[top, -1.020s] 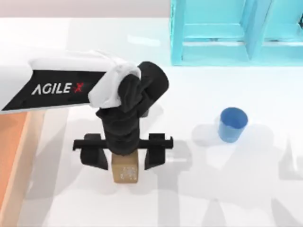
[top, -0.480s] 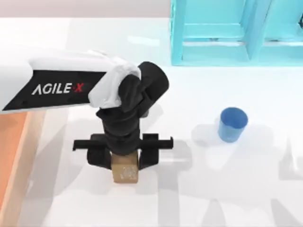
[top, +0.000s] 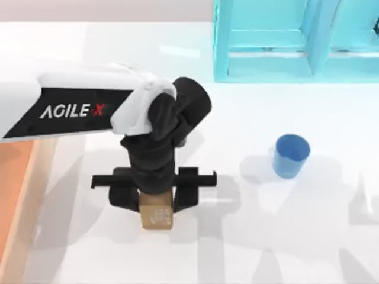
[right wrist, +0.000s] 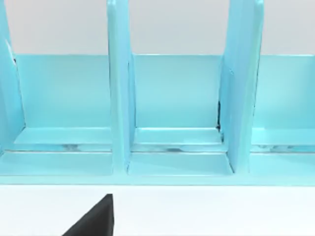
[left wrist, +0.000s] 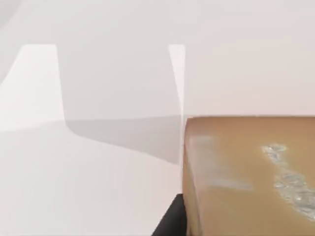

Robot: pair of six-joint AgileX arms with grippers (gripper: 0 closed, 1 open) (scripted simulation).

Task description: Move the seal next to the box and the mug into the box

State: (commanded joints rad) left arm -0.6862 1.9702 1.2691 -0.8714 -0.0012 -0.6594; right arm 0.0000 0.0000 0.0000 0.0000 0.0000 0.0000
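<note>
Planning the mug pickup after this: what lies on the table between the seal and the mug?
In the top view, only bare white table with shadows lies between the seal, held in the left gripper, and the mug.

Bright, even light overall. The white worktop [top: 308, 236] is near washed out, with soft grey overlapping shadows streaking its near part. The mug [top: 291, 155] throws a faint shadow to its left. The left hand [top: 155, 195] darkens the surface beneath it. Pale glare patch on the far worktop beside the cyan shelf unit [top: 296, 41]. Left wrist view is very pale, with angular grey shadows; edges soft throughout.
</note>
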